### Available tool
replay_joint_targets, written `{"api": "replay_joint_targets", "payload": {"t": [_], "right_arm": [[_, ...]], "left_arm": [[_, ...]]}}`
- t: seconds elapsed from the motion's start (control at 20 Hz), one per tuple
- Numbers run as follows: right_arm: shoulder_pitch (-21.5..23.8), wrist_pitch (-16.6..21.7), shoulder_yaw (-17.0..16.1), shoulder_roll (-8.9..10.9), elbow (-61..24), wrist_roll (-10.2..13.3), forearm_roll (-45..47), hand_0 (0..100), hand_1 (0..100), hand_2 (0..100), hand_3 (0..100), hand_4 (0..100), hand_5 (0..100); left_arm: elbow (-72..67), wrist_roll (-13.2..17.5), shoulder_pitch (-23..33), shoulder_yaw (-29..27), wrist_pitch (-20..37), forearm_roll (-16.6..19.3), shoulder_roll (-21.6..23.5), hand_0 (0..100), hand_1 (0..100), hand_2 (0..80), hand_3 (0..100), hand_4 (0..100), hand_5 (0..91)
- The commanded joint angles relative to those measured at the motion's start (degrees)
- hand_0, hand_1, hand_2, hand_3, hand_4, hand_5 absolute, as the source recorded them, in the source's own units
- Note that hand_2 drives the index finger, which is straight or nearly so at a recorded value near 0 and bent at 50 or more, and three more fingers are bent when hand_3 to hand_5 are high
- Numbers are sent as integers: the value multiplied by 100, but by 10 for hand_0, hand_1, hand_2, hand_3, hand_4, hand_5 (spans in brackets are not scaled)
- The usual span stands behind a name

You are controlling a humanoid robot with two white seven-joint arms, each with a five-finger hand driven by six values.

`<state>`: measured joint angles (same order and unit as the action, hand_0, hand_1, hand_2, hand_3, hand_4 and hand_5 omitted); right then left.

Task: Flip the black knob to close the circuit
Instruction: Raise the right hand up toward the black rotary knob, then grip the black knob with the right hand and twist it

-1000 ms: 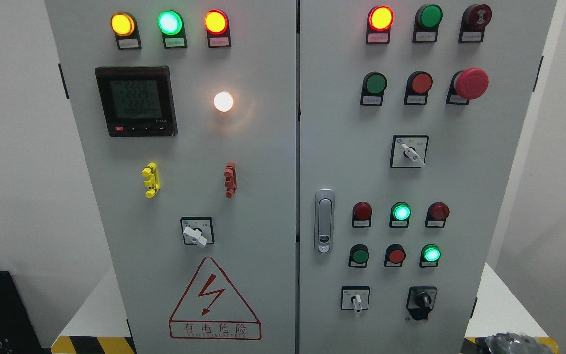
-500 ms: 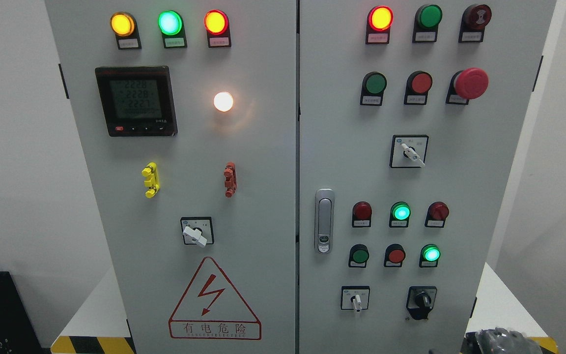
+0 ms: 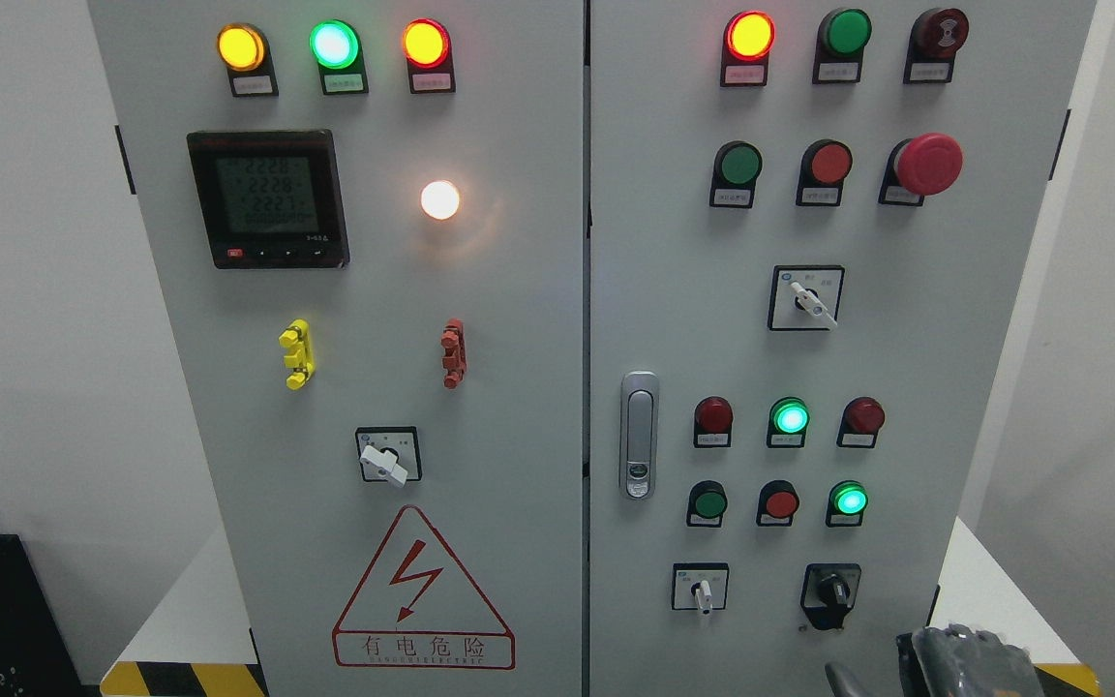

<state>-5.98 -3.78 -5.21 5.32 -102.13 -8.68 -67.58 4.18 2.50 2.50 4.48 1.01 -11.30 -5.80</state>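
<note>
The black rotary knob on its black plate [image 3: 830, 592] sits low on the tall grey metal control cabinet [image 3: 538, 319], in the bottom row of the right door, to the right of a small white lever switch [image 3: 703, 592]. Below and just right of the knob, the robot's right hand, grey and metallic [image 3: 964, 663], pokes in at the frame's bottom edge, apparently placed for a short reach upward. Whether its fingers are spread or curled cannot be told. It is apart from the knob.
</note>
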Motion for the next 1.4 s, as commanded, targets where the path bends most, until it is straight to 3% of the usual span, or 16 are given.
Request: {"api": "replay_joint_targets", "payload": {"t": [0.0, 1.0, 1.35], "right_arm": [[-228, -53, -6, -84, 721, 6, -44, 0, 0, 929, 1000, 854, 868], [-571, -404, 11, -92, 747, -2, -44, 0, 0, 932, 1000, 858, 877], [-597, -448, 55, -101, 765, -2, -53, 0, 80, 932, 1000, 858, 881]], "left_arm": [[4, -4, 4, 0, 4, 14, 0, 120, 556, 0, 0, 0, 0], [-4, -4, -4, 0, 4, 14, 0, 120, 556, 0, 0, 0, 0], [4, -4, 4, 0, 4, 14, 0, 120, 556, 0, 0, 0, 0]]}}
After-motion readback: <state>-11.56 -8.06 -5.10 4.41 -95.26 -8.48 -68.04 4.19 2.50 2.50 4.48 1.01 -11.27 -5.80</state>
